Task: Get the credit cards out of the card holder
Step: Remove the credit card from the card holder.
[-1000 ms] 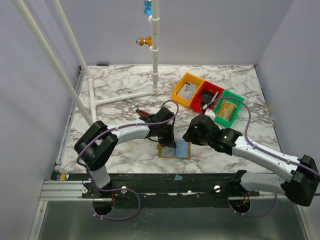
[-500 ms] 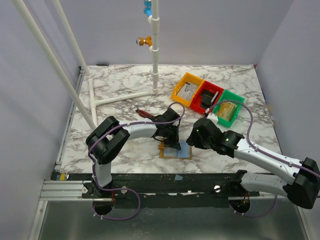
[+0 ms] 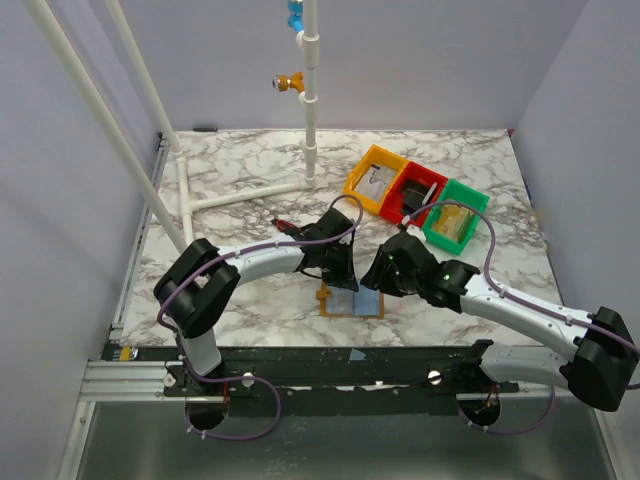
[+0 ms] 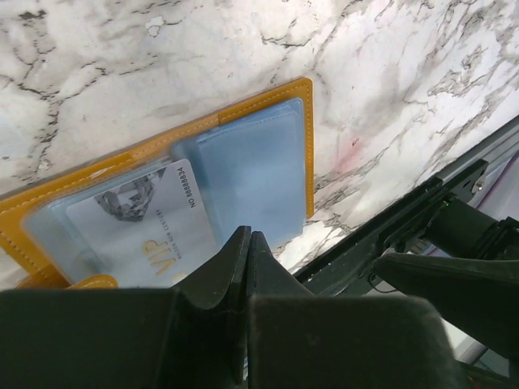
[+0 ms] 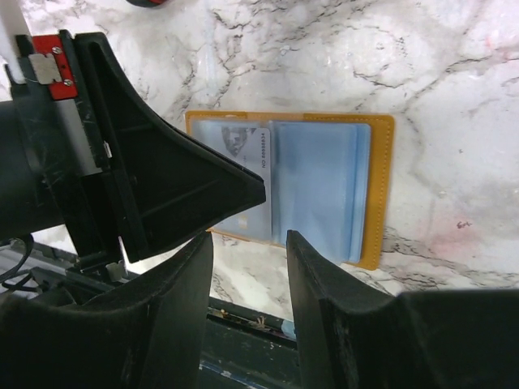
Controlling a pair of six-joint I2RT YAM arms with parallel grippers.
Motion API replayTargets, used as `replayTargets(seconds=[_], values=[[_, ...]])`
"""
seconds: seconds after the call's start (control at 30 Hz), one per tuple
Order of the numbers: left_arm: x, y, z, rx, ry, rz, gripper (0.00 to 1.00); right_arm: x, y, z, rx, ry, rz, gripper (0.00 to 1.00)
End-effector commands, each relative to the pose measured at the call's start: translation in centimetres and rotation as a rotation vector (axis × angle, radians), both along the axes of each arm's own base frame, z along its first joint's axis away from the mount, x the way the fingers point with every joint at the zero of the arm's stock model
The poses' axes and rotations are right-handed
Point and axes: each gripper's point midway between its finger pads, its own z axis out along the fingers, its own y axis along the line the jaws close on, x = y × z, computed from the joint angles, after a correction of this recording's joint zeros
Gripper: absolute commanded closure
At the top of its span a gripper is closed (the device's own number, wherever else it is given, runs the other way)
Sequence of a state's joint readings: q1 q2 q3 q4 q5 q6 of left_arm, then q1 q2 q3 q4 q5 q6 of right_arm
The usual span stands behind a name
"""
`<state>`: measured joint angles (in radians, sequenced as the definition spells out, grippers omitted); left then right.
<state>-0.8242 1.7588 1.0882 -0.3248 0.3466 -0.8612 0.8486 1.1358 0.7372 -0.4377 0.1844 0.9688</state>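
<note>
The wallet [image 3: 352, 303] lies open and flat on the marble table [image 3: 240, 185], lining up, so both pockets face the grippers; none of the cards is out yet. One pale card [image 4: 138, 231] printed VIP sits under the clear sleeve of the wallet's left half; the right half shows only blue sleeve, and whether a card is in it I cannot tell.

The left gripper [image 4: 247, 243] has its fingers pressed together and holds nothing; its tip stands over the wallet's middle, at the card's inner edge. Closed like that it makes one narrow point, which I judge is meant to push the card along its sleeve, or to pin the wallet; whether it touches cannot be told.

The right gripper [image 5: 249, 239] hangs over the wallet's near edge, jaws partly spread and empty; that gap suits a thin card, so it seems placed to pinch the card once an edge comes free.

Likely snag: the light wallet sliding with the card instead of giving it up.
</note>
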Motion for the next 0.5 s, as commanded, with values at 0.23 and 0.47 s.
replayTargets(seconds=[0.23, 0.47], values=[[0.5, 3.1, -0.1, 0.042, -0.036, 0.047, 1.0, 0.3, 1.8, -0.9, 0.061, 0.032, 0.05, 0.55], [0.7, 6.3, -1.0, 0.089, -0.05, 0.081, 1.0, 0.7, 2.6, -2.0, 0.105, 0.059, 0.078, 0.55]])
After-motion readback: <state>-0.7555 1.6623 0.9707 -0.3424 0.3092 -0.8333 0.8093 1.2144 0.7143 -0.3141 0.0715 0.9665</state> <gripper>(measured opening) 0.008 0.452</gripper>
